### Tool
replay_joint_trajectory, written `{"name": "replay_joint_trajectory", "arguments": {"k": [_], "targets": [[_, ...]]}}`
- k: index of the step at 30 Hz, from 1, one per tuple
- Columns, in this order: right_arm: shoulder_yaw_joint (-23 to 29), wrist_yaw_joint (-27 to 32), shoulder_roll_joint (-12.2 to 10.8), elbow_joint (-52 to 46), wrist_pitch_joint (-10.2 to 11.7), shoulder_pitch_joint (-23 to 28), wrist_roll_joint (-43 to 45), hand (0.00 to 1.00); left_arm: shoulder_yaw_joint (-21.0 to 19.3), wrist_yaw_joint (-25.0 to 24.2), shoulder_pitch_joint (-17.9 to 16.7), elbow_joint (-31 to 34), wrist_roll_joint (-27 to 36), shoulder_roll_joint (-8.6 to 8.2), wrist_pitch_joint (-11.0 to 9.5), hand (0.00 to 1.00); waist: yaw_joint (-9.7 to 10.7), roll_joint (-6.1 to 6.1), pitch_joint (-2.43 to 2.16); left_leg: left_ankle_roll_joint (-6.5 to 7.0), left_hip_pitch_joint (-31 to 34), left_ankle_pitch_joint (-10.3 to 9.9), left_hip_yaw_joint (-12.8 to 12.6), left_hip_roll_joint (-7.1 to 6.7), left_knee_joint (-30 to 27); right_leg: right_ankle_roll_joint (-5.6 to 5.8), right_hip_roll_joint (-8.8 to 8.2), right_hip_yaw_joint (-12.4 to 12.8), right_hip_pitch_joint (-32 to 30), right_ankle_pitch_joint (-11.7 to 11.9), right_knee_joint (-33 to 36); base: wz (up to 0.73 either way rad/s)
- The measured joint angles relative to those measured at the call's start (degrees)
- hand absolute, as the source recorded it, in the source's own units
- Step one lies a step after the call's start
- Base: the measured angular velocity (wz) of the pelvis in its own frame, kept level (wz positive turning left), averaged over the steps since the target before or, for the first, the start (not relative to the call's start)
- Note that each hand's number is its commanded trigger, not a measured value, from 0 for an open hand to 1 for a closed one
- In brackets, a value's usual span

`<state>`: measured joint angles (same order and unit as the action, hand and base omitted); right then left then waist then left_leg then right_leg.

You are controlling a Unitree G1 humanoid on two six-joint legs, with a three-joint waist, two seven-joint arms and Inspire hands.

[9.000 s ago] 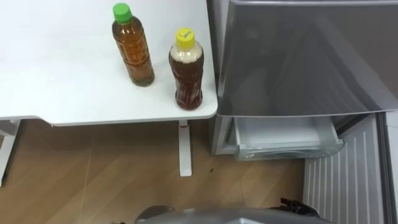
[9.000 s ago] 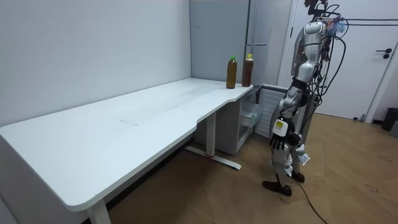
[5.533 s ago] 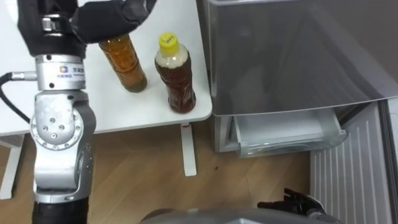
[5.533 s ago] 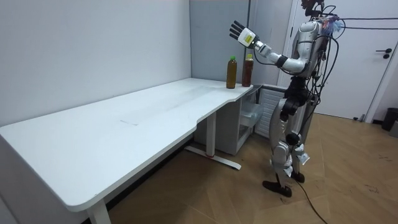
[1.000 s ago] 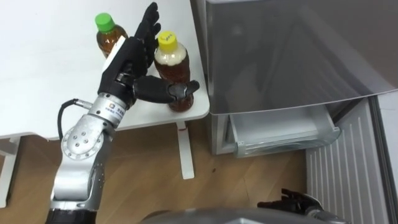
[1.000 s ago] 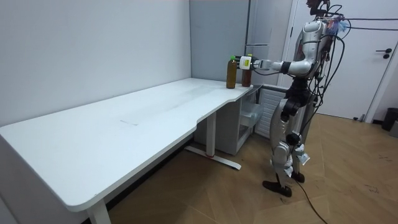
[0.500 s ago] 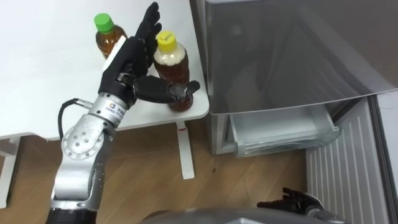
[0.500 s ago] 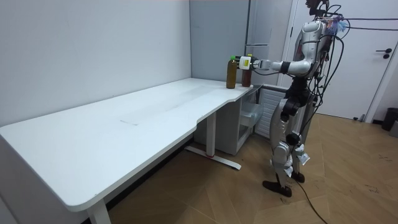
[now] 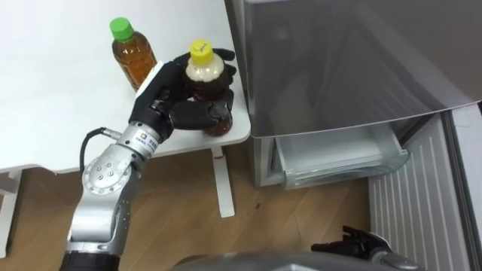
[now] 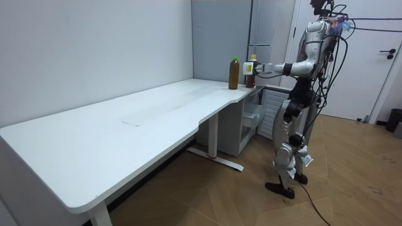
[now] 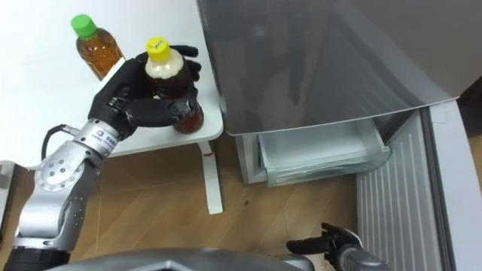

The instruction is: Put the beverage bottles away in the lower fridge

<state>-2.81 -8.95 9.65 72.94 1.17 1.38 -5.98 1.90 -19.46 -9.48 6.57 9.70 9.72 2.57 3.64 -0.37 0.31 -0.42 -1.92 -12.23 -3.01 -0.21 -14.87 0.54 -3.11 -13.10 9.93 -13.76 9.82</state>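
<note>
- While the robot stands upright on the wooden floor at the table's end beside the fridge, its left arm reaches out about level from the shoulder, as the room view shows.
- Seen from the head, that arm comes up from the lower left, with the forearm slanting toward the table's near right corner.
- At the end of it, the left hand is wrapped round the yellow-capped bottle: the thumb crosses the front of the bottle's body and the fingers curl round its far side below the neck.
- The yellow-capped bottle stands upright on the table, close to the corner nearest the fridge, with its dark drink showing above and below the grip.
- Just to the left, the green-capped bottle stands upright on the table, close behind the hand's back and not held.
- Below the grey upper door, the lower compartment is open, with a clear drawer visible and the white ribbed door swung out to the right.
- Low by the robot's side, the right hand hangs at the bottom edge; it is open.
</note>
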Motion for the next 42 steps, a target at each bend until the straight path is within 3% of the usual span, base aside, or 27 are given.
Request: {"name": "replay_joint_trajectory", "arguments": {"k": [17,23,29,33,42], "targets": [[-0.05,0.01,-0.06,-1.92,-0.04,0.86,0.00,0.00,0.64,0.15,-0.01,-0.18,0.02,-0.09,0.12,1.00,-0.05,0.00,0.14,0.00,0.36,0.00,-0.06,0.02,0.01,0.00,0.04,0.20,-0.60,0.00,0.10,0.00],[-0.54,-0.84,-0.19,-2.87,-0.46,1.05,-0.11,0.00,0.60,0.03,-0.02,-0.16,0.03,-0.20,0.11,1.00,-1.00,-0.38,0.18,0.00,0.16,0.00,-0.16,0.09,-0.04,-0.02,0.11,0.25,0.03,0.01,0.10,0.00],[-1.66,-3.47,-1.16,-4.42,-0.80,0.71,-0.25,0.00,1.07,-0.02,-0.04,-0.22,0.03,-0.45,0.10,1.00,-1.20,-0.58,0.24,-0.03,0.59,-0.02,-0.02,0.32,-0.85,-0.18,0.27,-0.73,-0.18,0.11,0.13,0.04],[-2.64,-6.46,-1.39,-6.17,-1.25,0.06,0.38,0.00,1.62,-0.65,-0.03,-1.28,0.27,-2.28,0.05,1.00,-2.32,-0.06,0.02,-0.02,0.79,0.00,-0.06,0.40,-0.98,-0.20,0.24,-0.60,-0.75,0.12,0.92,-0.01],[-7.33,-12.22,-2.39,-19.08,-1.29,-0.01,1.94,0.00,5.29,-2.21,-1.03,-3.40,2.68,-2.01,0.10,1.00,-2.93,-0.36,0.32,0.01,1.56,0.03,0.09,0.42,-1.65,-0.21,0.20,-1.03,-0.84,0.12,1.07,0.02]]}}
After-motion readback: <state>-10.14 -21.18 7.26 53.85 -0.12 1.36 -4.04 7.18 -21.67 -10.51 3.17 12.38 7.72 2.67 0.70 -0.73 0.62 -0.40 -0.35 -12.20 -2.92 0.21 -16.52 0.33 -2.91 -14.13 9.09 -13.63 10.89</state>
